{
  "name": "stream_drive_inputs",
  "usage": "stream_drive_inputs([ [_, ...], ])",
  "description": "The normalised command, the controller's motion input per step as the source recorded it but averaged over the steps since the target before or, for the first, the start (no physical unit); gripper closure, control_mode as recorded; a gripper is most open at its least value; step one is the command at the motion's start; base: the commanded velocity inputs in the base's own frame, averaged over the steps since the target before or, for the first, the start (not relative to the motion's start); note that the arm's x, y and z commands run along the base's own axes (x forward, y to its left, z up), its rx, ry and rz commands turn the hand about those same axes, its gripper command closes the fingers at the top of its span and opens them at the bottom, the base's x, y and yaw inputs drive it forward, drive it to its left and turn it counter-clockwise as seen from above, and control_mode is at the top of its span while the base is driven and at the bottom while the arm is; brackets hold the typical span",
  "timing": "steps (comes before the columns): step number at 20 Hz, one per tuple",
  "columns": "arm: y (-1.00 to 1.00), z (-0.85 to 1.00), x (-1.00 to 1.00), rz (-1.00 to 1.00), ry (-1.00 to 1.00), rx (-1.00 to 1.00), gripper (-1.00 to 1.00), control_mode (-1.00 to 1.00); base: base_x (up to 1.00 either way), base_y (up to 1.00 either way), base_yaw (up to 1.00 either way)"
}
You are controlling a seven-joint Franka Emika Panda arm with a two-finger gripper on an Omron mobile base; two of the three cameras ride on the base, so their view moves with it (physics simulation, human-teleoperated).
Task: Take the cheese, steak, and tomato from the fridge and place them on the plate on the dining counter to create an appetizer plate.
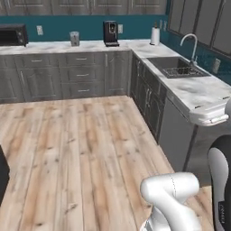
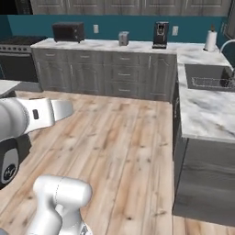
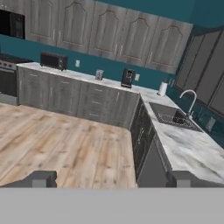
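Kitchen floor (image 1: 81, 149) ahead, corner sink (image 3: 173, 117) beyond; gripper (image 3: 111, 179) spread wide, empty; nothing fetched yet, seemingly.

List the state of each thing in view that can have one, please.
gripper: open, holding nothing
cabinet doors: shut
drawers: shut
faucet: no water seen
paper towel roll: upright
coffee machine: upright on the counter
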Motion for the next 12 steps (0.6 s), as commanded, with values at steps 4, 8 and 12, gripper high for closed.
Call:
stream_drive_inputs([
  [4, 0.0, 0.0, 0.0, 0.0, 0.0, 0.0, -1.0, 1.0, 1.0, 0.0, 0.11],
  [8, 0.0, 0.0, 0.0, 0.0, 0.0, 0.0, -1.0, 1.0, 1.0, 0.0, 0.12],
  [12, 0.0, 0.0, 0.0, 0.0, 0.0, 0.0, -1.0, 1.0, 1.0, 0.01, 0.23],
])
